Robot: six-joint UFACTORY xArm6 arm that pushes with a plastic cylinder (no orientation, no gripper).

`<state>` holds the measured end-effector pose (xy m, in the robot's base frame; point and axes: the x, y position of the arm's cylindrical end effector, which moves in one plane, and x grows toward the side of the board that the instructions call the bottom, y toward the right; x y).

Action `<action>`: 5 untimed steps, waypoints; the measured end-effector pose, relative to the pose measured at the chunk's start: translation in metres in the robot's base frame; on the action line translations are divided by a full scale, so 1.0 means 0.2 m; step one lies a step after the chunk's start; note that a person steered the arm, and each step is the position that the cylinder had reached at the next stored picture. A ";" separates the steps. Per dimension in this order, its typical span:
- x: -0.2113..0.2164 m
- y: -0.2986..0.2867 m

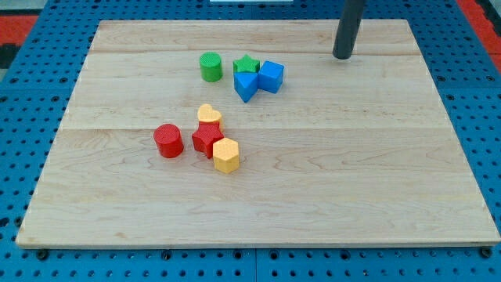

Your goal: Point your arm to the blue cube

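Observation:
The blue cube [272,76] sits on the wooden board [329,172] near the view's top centre. It touches a blue wedge-shaped block [246,84] on its left and a green star [246,65] behind that. My tip [342,57] stands on the board to the view's right of the blue cube and a little higher in the view, well apart from it and touching no block.
A green cylinder [210,67] stands left of the green star. Lower in the view, a group holds a yellow heart [209,116], a red star [207,139], a yellow hexagon [226,155] and a red cylinder [167,141]. Blue pegboard surrounds the board.

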<state>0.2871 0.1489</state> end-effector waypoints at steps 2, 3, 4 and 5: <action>0.03 -0.09; 0.14 -0.26; 0.25 -0.50; 0.33 -0.70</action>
